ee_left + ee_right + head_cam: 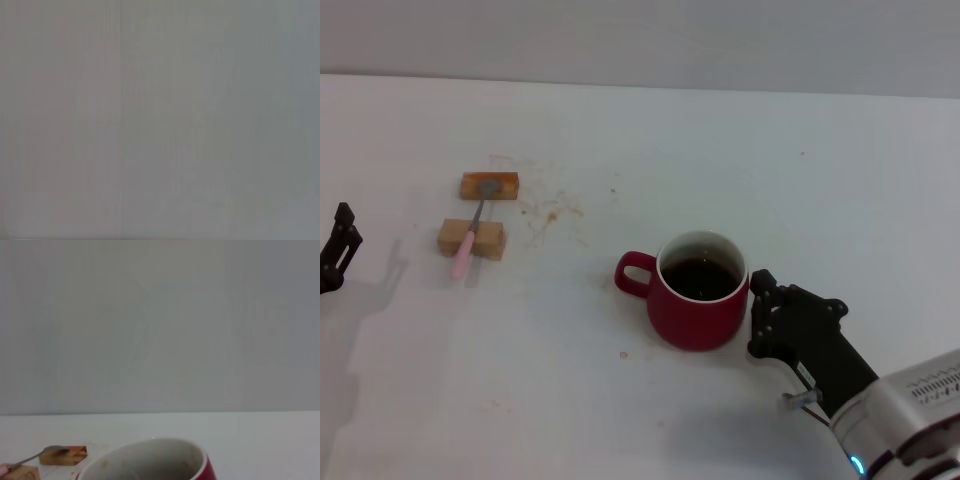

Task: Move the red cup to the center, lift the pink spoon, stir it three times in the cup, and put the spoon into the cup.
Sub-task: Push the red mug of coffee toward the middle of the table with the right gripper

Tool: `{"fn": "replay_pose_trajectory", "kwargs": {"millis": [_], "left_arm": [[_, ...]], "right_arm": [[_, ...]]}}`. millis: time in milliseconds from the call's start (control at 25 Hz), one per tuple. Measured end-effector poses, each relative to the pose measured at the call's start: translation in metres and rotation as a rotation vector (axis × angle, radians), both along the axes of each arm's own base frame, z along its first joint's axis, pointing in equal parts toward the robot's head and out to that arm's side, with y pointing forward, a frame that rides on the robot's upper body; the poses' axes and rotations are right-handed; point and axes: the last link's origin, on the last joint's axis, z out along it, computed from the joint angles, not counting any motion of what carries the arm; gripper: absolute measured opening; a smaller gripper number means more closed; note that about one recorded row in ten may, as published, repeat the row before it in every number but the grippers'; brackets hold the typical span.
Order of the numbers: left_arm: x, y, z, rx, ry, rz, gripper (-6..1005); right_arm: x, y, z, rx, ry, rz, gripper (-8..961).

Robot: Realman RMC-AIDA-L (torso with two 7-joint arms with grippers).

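The red cup [695, 290] stands near the middle of the white table [770, 170], holding dark liquid, its handle pointing to my left. In the right wrist view its rim [150, 460] fills the lower edge. The pink spoon [470, 240] lies across two tan blocks at the left, bowl on the far block; the right wrist view also catches the spoon [35, 456]. My right gripper [758, 312] sits shut just beside the cup's right wall, holding nothing. My left gripper [340, 245] hangs at the table's left edge, well away from the spoon.
The far tan block [488, 185] and the near tan block [492, 242] hold the spoon off the table. Brown stains [552, 212] mark the surface between blocks and cup. The left wrist view shows only blank grey.
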Motion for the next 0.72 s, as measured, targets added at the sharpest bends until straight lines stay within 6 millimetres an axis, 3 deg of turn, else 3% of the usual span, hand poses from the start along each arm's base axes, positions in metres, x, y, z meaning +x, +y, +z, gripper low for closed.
{"fn": "replay_pose_trajectory", "kwargs": {"millis": [320, 720], "left_arm": [[0.0, 0.002, 0.001, 0.006, -0.001, -0.001, 818], [0.001, 0.002, 0.001, 0.006, 0.0, -0.003, 816]], "right_arm": [[-0.008, 0.022, -0.008, -0.055, -0.024, -0.008, 0], [-0.021, 0.033, -0.01, -0.07, -0.033, 0.052, 0]]}}
